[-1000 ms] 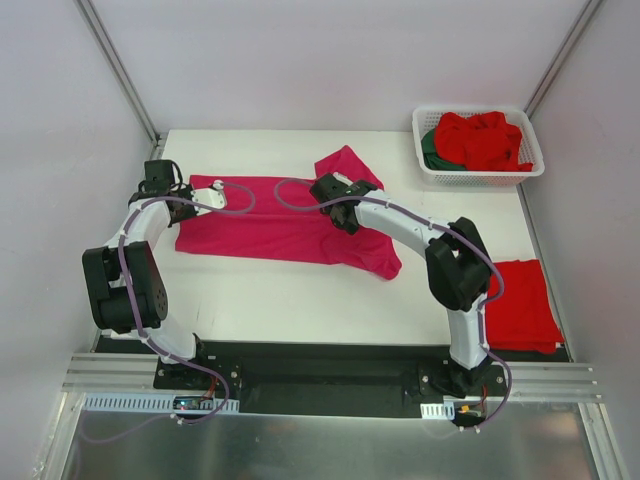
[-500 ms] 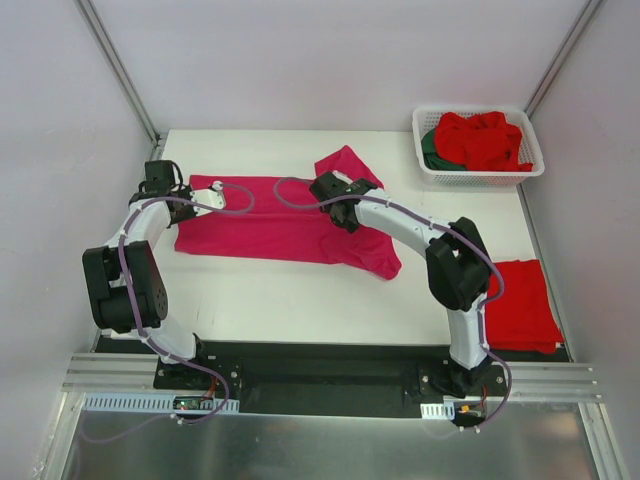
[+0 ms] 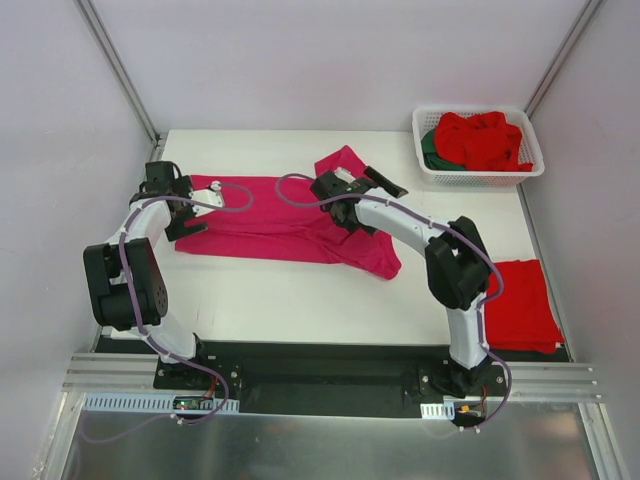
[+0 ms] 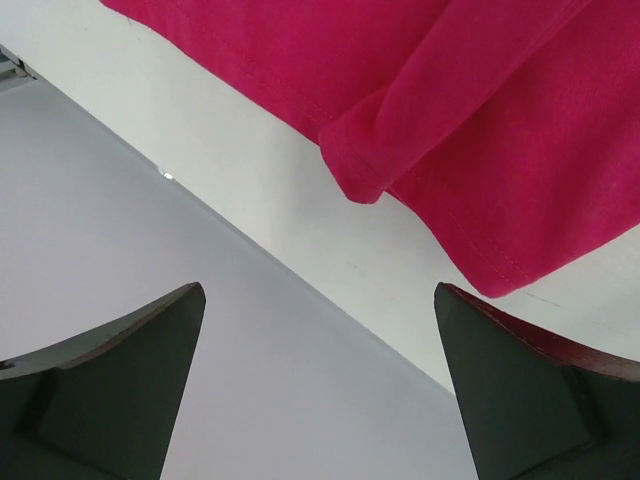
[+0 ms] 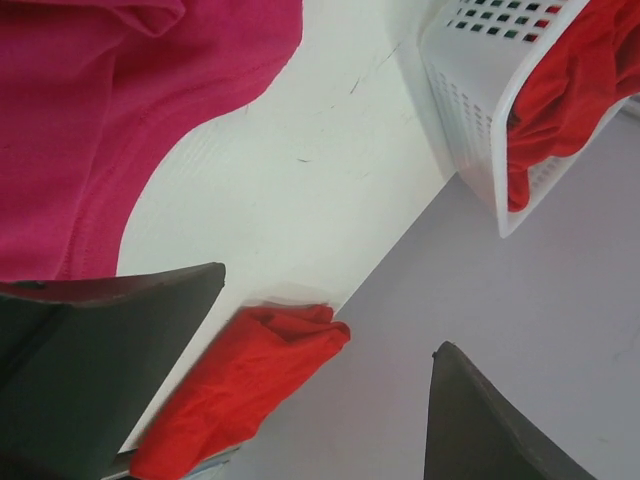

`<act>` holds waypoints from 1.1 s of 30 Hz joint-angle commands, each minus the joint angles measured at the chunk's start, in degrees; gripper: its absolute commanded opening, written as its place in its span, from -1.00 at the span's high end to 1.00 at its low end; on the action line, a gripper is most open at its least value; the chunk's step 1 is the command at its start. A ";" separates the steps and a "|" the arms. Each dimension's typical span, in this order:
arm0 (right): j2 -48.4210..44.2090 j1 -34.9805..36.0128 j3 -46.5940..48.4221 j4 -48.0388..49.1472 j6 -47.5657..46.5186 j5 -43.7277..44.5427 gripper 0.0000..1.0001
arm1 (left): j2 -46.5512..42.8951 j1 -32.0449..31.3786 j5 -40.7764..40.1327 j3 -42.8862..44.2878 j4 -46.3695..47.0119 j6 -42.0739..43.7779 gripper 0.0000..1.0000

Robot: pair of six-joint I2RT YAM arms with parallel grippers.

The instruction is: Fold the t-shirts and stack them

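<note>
Top external view: the pink shirt (image 3: 280, 215) lies spread across the table (image 3: 300, 300). The left gripper (image 3: 183, 205) and right gripper (image 3: 368, 203) sit at its opposite ends, jaws apart and empty, probably placed to fold it together. A folded red shirt (image 3: 520, 300) at the right edge likely starts the stack. The basket (image 3: 480, 176) holds crumpled red shirts (image 3: 480, 140) over a green shirt (image 3: 430, 148).

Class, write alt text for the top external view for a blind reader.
A magenta t-shirt lies spread across a white table, with the left fingers and right fingers open at its two ends. A white basket at the far right holds red shirts and a green shirt; a folded red shirt lies at the near right edge.
</note>
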 commanded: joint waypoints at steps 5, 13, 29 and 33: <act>-16.85 0.64 -12.07 -2.08 16.42 -25.39 -0.93 | -11.77 -2.54 2.48 -5.79 -0.08 -8.23 -0.99; -32.84 0.55 -29.65 13.20 25.74 -41.80 -0.58 | -8.46 -5.10 11.33 -10.39 -6.40 -23.05 -0.99; -32.95 -5.51 -43.12 42.75 36.12 -54.20 -0.13 | -0.62 1.14 24.89 0.17 -7.73 -45.77 -0.99; -30.58 -5.60 -41.45 39.33 34.98 -52.53 -0.11 | -0.88 1.67 25.34 -1.59 -7.56 -45.42 -0.99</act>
